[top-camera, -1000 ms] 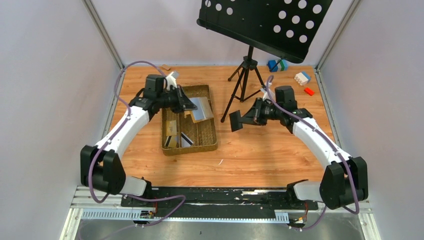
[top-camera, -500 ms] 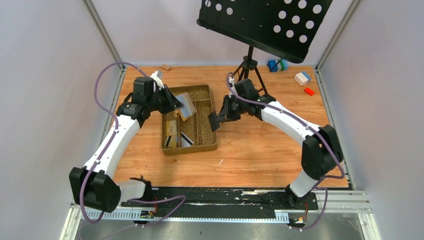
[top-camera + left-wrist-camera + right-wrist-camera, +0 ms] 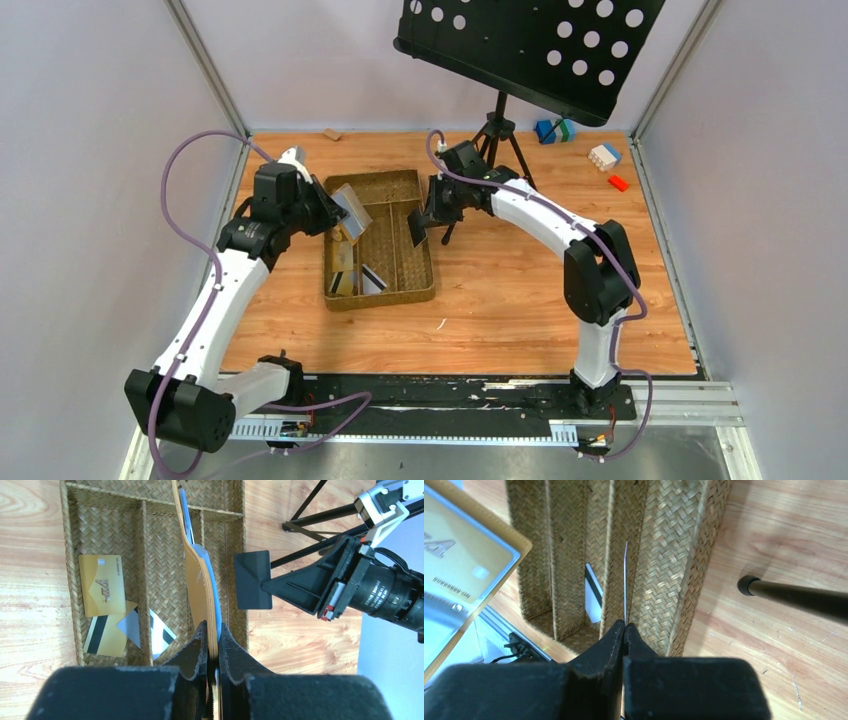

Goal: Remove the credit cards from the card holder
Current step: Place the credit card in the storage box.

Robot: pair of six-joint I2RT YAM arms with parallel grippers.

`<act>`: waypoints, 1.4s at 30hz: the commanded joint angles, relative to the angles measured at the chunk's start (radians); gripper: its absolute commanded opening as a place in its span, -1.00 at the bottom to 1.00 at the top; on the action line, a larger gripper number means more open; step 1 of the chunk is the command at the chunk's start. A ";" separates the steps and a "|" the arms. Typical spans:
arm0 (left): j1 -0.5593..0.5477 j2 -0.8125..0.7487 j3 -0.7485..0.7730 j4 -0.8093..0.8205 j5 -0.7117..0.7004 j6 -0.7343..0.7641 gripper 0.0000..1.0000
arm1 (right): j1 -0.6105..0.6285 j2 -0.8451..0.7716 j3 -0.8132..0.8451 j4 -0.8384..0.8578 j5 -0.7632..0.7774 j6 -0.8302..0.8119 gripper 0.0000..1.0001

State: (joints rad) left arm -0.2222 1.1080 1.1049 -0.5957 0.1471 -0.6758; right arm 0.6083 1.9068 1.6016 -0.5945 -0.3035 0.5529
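Note:
My left gripper is shut on the mustard-yellow card holder and holds it open and tilted above the brown woven tray. In the left wrist view the card holder is edge-on between my shut fingers. My right gripper is shut on a black credit card over the tray's right compartment. That card is edge-on in the right wrist view. A gold card, a striped gold card and a pale striped card lie in the tray. A gold card sits in the holder.
A black music stand on a tripod stands just behind the right gripper; one leg lies near the tray's right wall. Toy blocks sit at the back right. A small wooden piece lies at the back left.
My right gripper has carried the black card leftward from the bare table to above the tray's right compartment. My left gripper has drawn the card holder left.

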 commanded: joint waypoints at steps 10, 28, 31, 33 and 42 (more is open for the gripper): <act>0.000 -0.004 -0.015 0.035 0.006 -0.007 -1.00 | 0.016 0.174 0.230 -0.051 0.051 -0.001 -1.00; 0.000 0.060 -0.012 0.036 0.055 0.026 -1.00 | 0.065 0.248 0.248 -0.116 0.169 0.032 -0.72; 0.000 0.082 -0.007 0.050 0.083 0.032 -1.00 | 0.067 0.235 0.272 -0.151 0.214 0.008 -0.52; 0.000 0.093 -0.008 0.066 0.113 0.044 -1.00 | 0.065 0.225 0.299 -0.191 0.240 -0.017 -0.38; 0.000 0.136 0.000 0.165 0.299 0.085 -1.00 | 0.058 -0.038 0.123 -0.102 0.127 -0.169 -0.10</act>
State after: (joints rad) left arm -0.2222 1.2377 1.0847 -0.5285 0.3340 -0.6212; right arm 0.6720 2.0663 1.8088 -0.7582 -0.1226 0.4671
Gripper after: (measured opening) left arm 0.108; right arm 0.431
